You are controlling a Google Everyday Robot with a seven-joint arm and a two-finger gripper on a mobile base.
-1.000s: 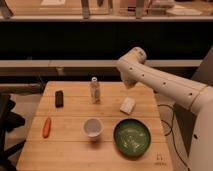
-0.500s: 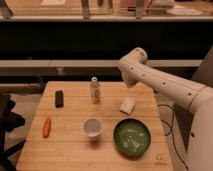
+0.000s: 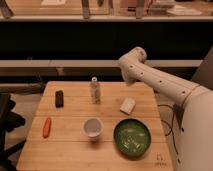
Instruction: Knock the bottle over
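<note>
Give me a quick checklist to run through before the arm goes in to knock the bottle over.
1. Bottle standing upright, not yet knocked: ok. It stands toward the far side of the table.
2. Gripper located: ok. It is over the table's far edge, right of the bottle in the view and apart from it.
3. Gripper shut and holding nothing: ok.
4. Tabletop between gripper and bottle free of things: ok. The white block lies nearer the front.
5. White cup out of the bottle's fall: cannot tell. It stands straight in front of the bottle.
6. Gripper at the bottle's height: cannot tell.
</note>
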